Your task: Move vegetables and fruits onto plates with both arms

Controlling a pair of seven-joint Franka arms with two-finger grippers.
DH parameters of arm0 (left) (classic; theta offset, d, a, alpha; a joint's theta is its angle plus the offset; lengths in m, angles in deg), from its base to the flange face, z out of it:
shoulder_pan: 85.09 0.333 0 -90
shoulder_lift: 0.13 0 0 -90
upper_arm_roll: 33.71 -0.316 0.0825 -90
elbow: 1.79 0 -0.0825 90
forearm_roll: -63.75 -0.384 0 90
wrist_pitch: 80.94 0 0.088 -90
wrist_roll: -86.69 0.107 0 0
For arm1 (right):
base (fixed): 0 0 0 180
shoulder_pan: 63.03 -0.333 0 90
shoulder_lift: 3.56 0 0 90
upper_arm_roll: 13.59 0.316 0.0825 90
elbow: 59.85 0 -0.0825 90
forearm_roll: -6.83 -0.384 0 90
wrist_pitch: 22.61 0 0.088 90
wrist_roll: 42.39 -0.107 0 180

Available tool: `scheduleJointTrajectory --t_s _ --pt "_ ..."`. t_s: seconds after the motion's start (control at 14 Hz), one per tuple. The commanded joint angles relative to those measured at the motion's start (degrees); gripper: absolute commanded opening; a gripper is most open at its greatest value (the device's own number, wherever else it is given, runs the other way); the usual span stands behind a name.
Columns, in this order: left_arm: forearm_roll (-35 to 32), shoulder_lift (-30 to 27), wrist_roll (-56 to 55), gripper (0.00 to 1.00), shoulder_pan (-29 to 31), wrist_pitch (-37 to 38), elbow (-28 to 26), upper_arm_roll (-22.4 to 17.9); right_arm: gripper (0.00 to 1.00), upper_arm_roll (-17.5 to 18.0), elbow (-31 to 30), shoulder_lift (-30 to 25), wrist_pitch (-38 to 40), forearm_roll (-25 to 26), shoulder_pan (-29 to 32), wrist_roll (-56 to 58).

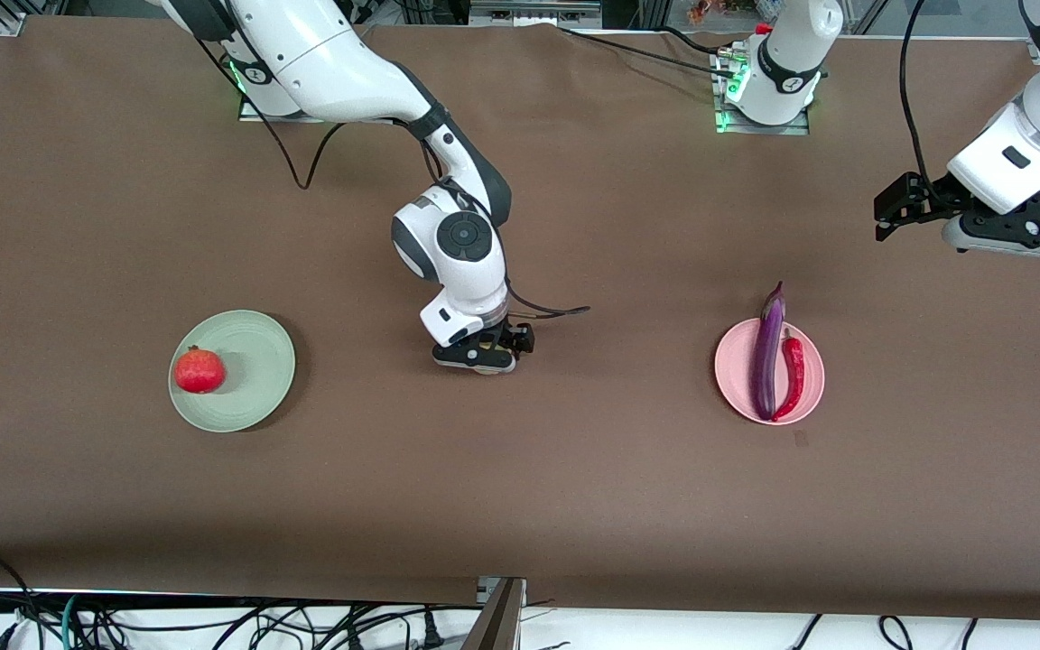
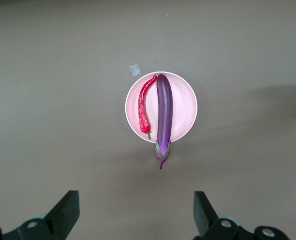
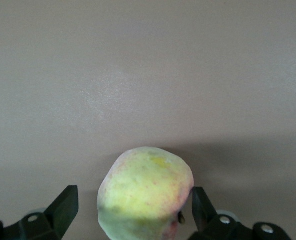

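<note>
The right claw [image 1: 482, 350] is down low at the middle of the brown worktop [image 1: 574, 506], between the two plates. Its wrist view shows both fingers [image 3: 62, 207] spread wide on either side of the yellow-green fruit [image 3: 145, 190], which sits on the worktop between them; one finger looks to be just beside or touching the fruit's skin, the other stands clear of it, so the fruit is not clamped. In the front view this fruit is hidden under the claw. The red fruit [image 1: 199, 371] lies on the green plate [image 1: 254, 361], toward that plate's edge at the right arm's end of the worktop. The pink plate [image 1: 737, 379] sits toward the left arm's end and carries the eggplant [image 1: 767, 357] and the chili [image 1: 793, 375] side by side and touching or nearly so; the eggplant's stem end overhangs the rim on the side farther from the front camera. The left claw [image 1: 886, 217] waits up in the air over bare worktop near the left arm's end, fingers [image 2: 65, 210] fully apart and holding nothing.
</note>
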Motion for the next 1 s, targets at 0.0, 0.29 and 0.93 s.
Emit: scheduleJointTrajectory --t_s 0.0,0.29,0.93 --pt "0.7 0.0 -0.6 1.0 -0.8 0.7 0.6 -0.2 1.0 -0.5 1.1 0.7 -0.3 0.8 -0.6 0.1" --pt "0.7 0.2 -0.9 1.0 -0.6 0.8 0.8 -0.3 1.0 -0.5 1.0 0.8 0.0 2.9 -0.6 1.1" --pt "0.7 0.2 -0.9 1.0 -0.6 1.0 0.9 -0.2 1.0 -0.6 1.0 1.2 0.0 4.5 -0.6 1.7"
